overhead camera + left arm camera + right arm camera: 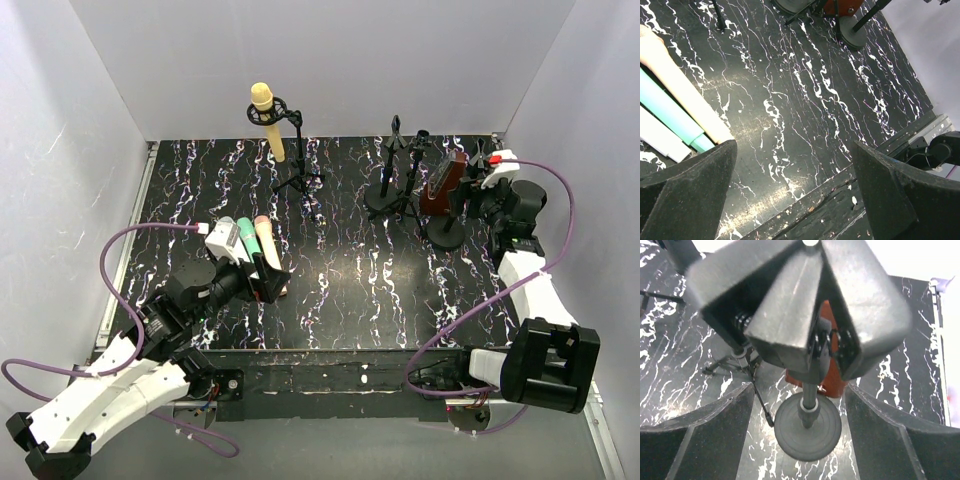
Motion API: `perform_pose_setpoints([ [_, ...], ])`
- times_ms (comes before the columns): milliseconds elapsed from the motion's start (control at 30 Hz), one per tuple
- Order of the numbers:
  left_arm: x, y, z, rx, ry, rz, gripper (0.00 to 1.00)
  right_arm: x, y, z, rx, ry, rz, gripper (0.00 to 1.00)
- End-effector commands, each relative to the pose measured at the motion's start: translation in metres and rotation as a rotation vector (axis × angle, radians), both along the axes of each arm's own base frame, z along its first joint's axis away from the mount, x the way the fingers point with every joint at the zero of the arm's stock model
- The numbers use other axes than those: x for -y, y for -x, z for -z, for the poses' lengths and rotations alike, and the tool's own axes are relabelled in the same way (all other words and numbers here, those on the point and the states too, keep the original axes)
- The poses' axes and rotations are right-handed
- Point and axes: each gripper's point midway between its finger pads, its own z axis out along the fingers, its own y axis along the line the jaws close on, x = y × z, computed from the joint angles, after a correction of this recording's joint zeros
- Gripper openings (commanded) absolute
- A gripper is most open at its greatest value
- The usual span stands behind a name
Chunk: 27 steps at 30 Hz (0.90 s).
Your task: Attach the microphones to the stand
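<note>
At the left of the black marbled worktop (350,270), the left arm (110,385) is reached forward, and 3 microphones are seen lying flat just beyond it. In the left wrist view the left jaws are spread wide with only bare worktop between them; nothing is gripped. At the left edge of that view, 3 of the microphones are laid side by side and parallel: the white microphone (655,135) outermost, the mint green microphone (667,115) in the middle, and the peach-pink microphone (680,87) nearest the centre. Their near ends are placed just beside the left-hand jaw; contact cannot be told.

Further back, the yellow microphone (270,125) is held tilted, head up, in the clip of a tripod stand (300,178).

Right of centre, 2 empty stands are set close together: a round-based stand (384,200) and a second tripod stand (411,180). A brown metronome (443,180) is placed just beside them, and another disc-based stand (446,233) is set in front of it.

At the far right, the right arm (535,290) is extended to this last stand. In the right wrist view the right jaws are spread on either side of its pole and disc base, apart from both, while its clip is seen blurred and close to the camera.
</note>
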Motion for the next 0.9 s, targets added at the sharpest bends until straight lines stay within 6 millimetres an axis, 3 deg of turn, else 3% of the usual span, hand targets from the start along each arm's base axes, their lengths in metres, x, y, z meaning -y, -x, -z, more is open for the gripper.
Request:
perform_pose_setpoints([
  [0, 0.002, -0.001, -0.019, 0.029, 0.021, 0.007, 0.98, -0.008, -0.013, -0.033, 0.217, -0.012, -0.056, 0.77],
  [200, 0.004, -0.002, -0.019, 0.030, 0.017, 0.011, 0.98, -0.015, -0.014, -0.026, 0.338, 0.046, -0.138, 0.57],
  [367, 0.004, -0.004, -0.021, 0.035, 0.015, 0.008, 0.98, -0.003, -0.022, -0.025, 0.326, 0.035, -0.109, 0.39],
  [533, 0.005, -0.003, -0.021, 0.036, 0.017, 0.014, 0.98, 0.003, -0.024, -0.031, 0.305, -0.016, -0.145, 0.03],
  [867, 0.001, 0.000, -0.024, 0.048, 0.021, 0.014, 0.98, -0.007, 0.006, -0.069, 0.334, -0.011, -0.283, 0.01],
])
